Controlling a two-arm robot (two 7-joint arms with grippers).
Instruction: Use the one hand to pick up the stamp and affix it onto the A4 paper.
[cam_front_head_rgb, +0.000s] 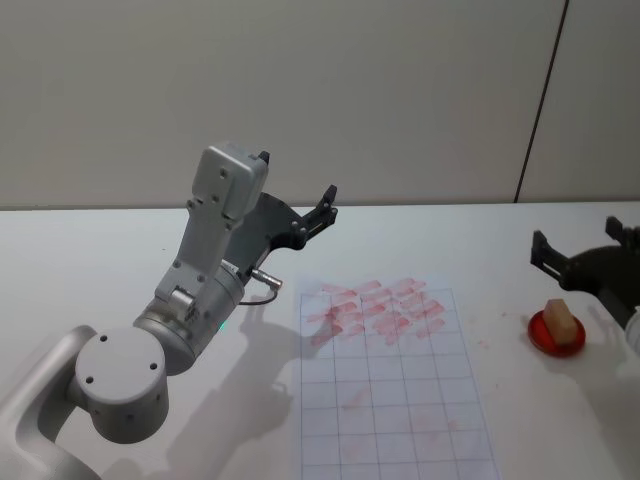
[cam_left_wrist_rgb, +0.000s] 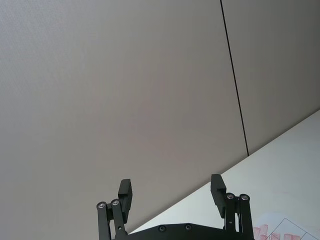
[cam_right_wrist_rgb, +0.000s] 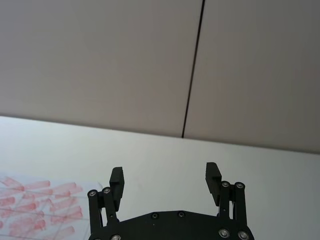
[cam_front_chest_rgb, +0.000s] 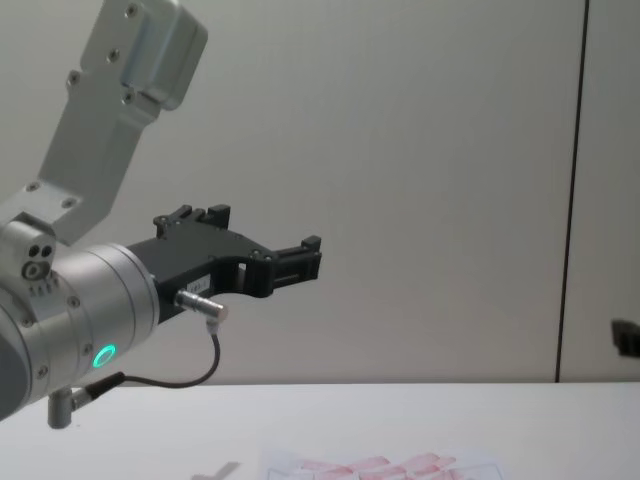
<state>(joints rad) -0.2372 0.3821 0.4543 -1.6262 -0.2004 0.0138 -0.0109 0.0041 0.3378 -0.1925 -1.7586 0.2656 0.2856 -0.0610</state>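
Main worry here is the pickup. The stamp (cam_front_head_rgb: 562, 320) is a small boxy block of light wood sitting on a round red ink pad (cam_front_head_rgb: 538, 338), off the right side of the paper (cam_front_head_rgb: 400, 410) and not touching it. The right hand (cam_front_head_rgb: 578, 250) hangs just past the stamp, on the far side from the robot, jaws spread wide and holding nothing. The jaws look hard and black, so my guess is an off-centre pinch could tip the block, or drag the little pad along with it.

The second risk is the paper itself. It's a thin white sheet with a faint printed grid, and I can't see anything pinning it to the smooth white tabletop (cam_front_head_rgb: 100, 260). A tilted press would probably leave a half print, and an inky stamp could lift or skid the sheet. The upper rows already hold smudgy pink-red rectangles, so landing there would just overprint. The lower squares look mostly bare.

The left hand (cam_left_wrist_rgb: 170, 182) is up in the air beyond the paper's far left corner, jaws open too.
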